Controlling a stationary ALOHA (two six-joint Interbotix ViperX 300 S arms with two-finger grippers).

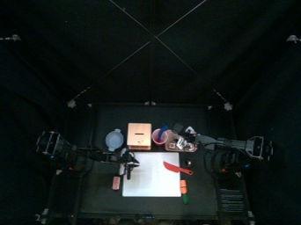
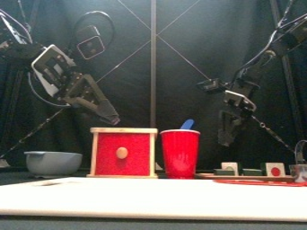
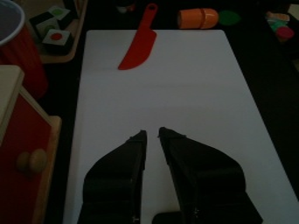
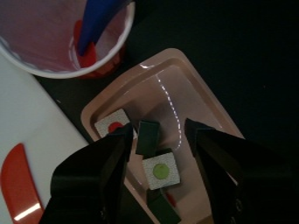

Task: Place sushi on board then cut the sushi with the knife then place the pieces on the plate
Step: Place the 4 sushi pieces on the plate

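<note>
Dark green sushi pieces (image 4: 159, 168) lie in the pink tray (image 4: 176, 79), one with a green centre and one with a red centre (image 4: 114, 123). My right gripper (image 4: 158, 144) hangs open just over them, with nothing between its jaws. The red knife (image 3: 138, 48) lies on the white board (image 3: 163, 96), towards its far right part (image 1: 177, 164). My left gripper (image 3: 152, 134) hovers over the board's left side, its jaws open and holding nothing.
Behind the board stand the wooden box (image 1: 141, 134), the blue-grey bowl (image 1: 114, 138) and the red cup (image 2: 180, 153) with the blue knife (image 4: 103, 17). An orange toy (image 3: 198, 17) and a green toy (image 1: 186, 195) lie off the board's edges.
</note>
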